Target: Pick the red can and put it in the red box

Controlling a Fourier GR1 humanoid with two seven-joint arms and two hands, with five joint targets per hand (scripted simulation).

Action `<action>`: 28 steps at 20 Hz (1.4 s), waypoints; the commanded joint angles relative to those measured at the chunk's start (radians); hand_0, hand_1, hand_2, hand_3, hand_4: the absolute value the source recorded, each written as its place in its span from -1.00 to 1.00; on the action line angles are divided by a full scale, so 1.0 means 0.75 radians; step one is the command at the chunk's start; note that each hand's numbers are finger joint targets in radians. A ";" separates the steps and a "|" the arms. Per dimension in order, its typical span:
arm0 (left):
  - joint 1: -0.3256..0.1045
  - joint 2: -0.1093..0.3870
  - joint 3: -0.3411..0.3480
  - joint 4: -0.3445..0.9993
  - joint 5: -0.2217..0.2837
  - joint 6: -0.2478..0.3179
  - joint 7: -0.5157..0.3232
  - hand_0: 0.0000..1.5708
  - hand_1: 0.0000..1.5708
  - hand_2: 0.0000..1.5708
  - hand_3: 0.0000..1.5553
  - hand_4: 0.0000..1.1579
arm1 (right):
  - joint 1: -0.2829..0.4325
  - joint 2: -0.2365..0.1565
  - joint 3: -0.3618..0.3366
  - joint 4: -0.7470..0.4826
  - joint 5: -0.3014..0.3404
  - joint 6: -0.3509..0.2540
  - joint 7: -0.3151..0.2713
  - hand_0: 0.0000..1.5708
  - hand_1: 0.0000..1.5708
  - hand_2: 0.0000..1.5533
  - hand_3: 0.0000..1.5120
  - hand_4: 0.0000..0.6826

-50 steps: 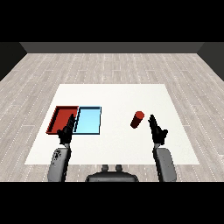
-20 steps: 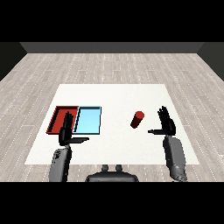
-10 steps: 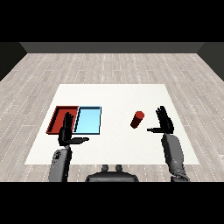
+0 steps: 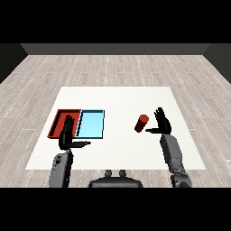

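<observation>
Red can (image 4: 141, 123) stands tilted on table (image 4: 122, 97); right robot hand (image 4: 162, 122) just beside it, fingers spread, apparently not touching. Left robot hand (image 4: 67, 134) open, holding nothing, over red tray (image 4: 58, 119).

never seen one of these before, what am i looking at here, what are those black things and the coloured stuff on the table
You are looking out from a humanoid robot's head, down and forward across a white table. The two grey forearms rising from the lower corners are its own arms, each ending in a black hand. The left hand hovers in front of the trays with its fingers straight. The right hand is open too, just to the right of a red can, close to it but not curled round it. Nothing is held at this moment. On the left side of the table two shallow trays lie side by side: a red tray and, to its right, a light blue tray. The job is to pick up the can and put it in the red one; that has not happened yet.
</observation>
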 commanded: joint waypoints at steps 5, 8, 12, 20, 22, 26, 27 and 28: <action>-0.006 -0.029 -0.012 -0.017 0.010 0.024 0.013 -1.00 -1.00 -1.00 -1.00 -1.00 | -0.102 0.010 -0.002 0.231 0.007 0.010 -0.137 -1.00 -1.00 -1.00 -1.00 -1.00; 0.008 -0.061 -0.102 -0.006 -0.024 0.097 -0.029 -1.00 -1.00 -1.00 -1.00 -1.00 | -0.089 0.128 0.040 0.128 0.006 -0.089 -0.065 -1.00 -1.00 -1.00 -1.00 -1.00; 0.006 -0.016 -0.003 0.076 -0.004 0.010 -0.096 -1.00 -1.00 -1.00 -1.00 -1.00 | -0.109 0.009 -0.011 0.301 -0.030 0.063 -0.147 -1.00 -1.00 -1.00 -1.00 -1.00; 0.064 -0.044 -0.068 -0.124 -0.011 0.037 0.034 -1.00 -1.00 -1.00 -1.00 -1.00 | -0.076 0.110 0.061 0.233 0.003 -0.049 -0.135 -1.00 -1.00 -1.00 -1.00 -1.00; 0.095 -0.046 -0.064 -0.109 0.020 0.010 0.034 -1.00 -1.00 -1.00 -1.00 -1.00 | -0.135 0.083 0.025 0.394 -0.006 -0.006 -0.204 -1.00 -1.00 -1.00 -1.00 -1.00; -0.008 -0.027 -0.014 0.095 -0.003 0.013 -0.085 -1.00 -1.00 -1.00 -1.00 -1.00 | -0.199 0.085 0.011 0.448 -0.015 -0.040 -0.200 -1.00 -1.00 -1.00 -1.00 -1.00; 0.003 0.035 0.038 0.048 0.048 -0.041 -0.058 -1.00 -1.00 -1.00 -1.00 -1.00 | -0.211 0.103 0.034 0.423 -0.004 -0.042 -0.170 -1.00 -1.00 -1.00 -1.00 -1.00; 0.108 0.024 0.010 -0.179 0.094 -0.041 0.083 -1.00 -1.00 -1.00 -1.00 -1.00 | -0.160 0.074 0.026 0.516 0.025 0.003 -0.319 -1.00 -1.00 -1.00 -1.00 -1.00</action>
